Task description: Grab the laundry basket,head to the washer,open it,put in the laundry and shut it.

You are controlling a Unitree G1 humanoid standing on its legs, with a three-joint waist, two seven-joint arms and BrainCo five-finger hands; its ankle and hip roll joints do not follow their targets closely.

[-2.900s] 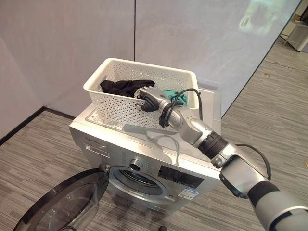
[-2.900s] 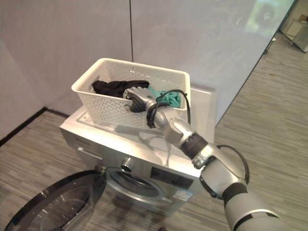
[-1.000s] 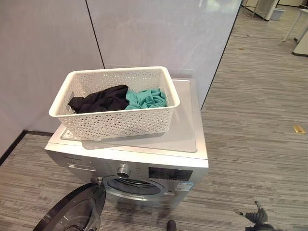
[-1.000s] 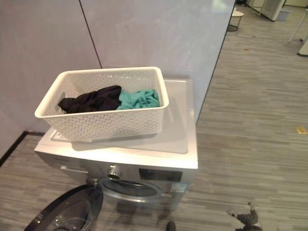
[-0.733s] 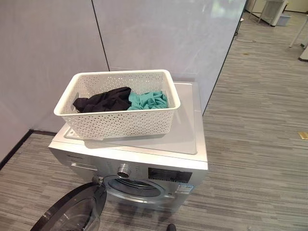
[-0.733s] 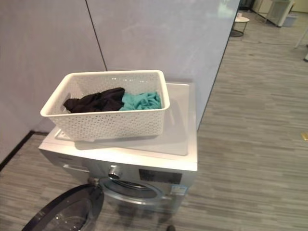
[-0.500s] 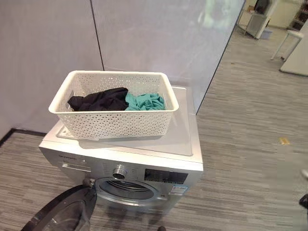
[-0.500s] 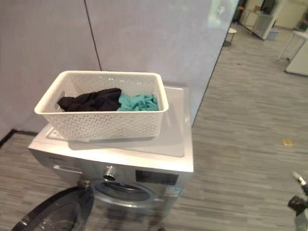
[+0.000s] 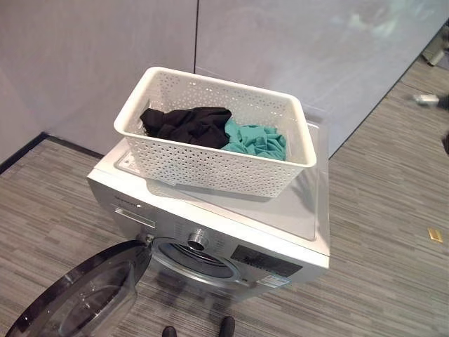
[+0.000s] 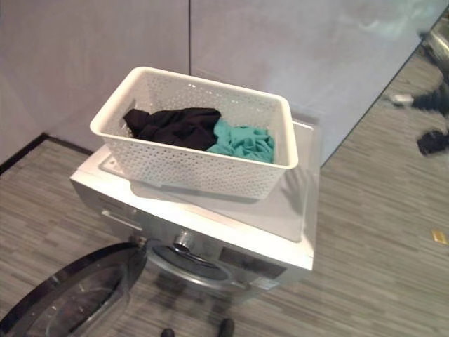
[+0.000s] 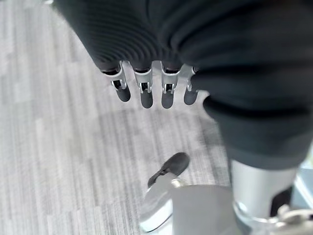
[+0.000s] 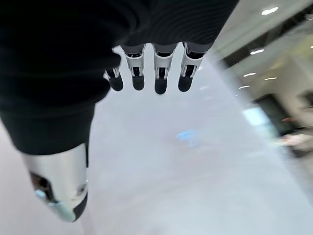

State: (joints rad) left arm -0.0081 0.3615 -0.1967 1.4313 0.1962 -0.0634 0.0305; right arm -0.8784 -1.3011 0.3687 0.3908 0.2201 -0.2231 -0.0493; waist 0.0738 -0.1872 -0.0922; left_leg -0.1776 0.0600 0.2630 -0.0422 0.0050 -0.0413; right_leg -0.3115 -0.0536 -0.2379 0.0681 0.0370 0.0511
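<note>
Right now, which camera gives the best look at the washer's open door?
The left eye view: the open door shows most of its round glass, swung down beside the washer. The right eye view shows the same door, cut off more at the corner. The wrist views look at floor and wall instead.

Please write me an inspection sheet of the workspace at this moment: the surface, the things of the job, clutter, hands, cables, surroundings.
Surface: washer top, flat and grey, carrying the basket.
Job's things: white laundry basket stands on the washer; black garment and teal garment lie inside it. Washer door hangs open at lower left.
Clutter: small yellow scrap on the floor.
Hands: left hand empty, fingers straight, over the floor; right hand empty, fingers straight, in the air.
Cables: nothing seen.
Surroundings: grey panel wall behind, striped grey floor.
</note>
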